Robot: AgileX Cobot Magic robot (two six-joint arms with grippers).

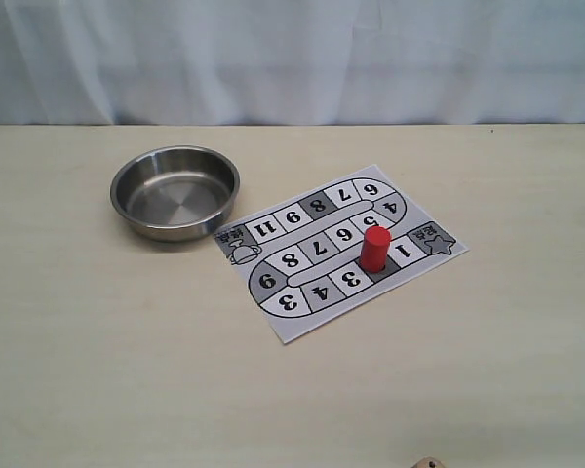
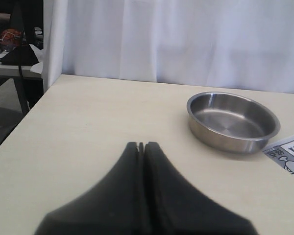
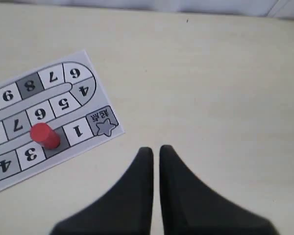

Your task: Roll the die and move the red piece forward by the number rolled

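The red piece [image 1: 374, 249] stands upright on the paper game board [image 1: 302, 322], on the grey square between 1 and 3; the right wrist view shows the red piece [image 3: 45, 135] too. A small beige cube with a dark pip, the die [image 1: 427, 463], peeks in at the bottom edge of the exterior view, off the board. My left gripper [image 2: 141, 145] is shut and empty above bare table, short of the bowl. My right gripper [image 3: 153, 149] hovers over bare table beside the board's star corner, its jaws almost together with nothing between them. Neither gripper shows in the exterior view.
A round steel bowl [image 1: 127, 175] sits empty, left of the board [image 3: 108, 134]; the left wrist view shows this bowl [image 2: 264, 139] with the table's left edge [image 2: 19, 122] beyond. A white curtain hangs behind the table.
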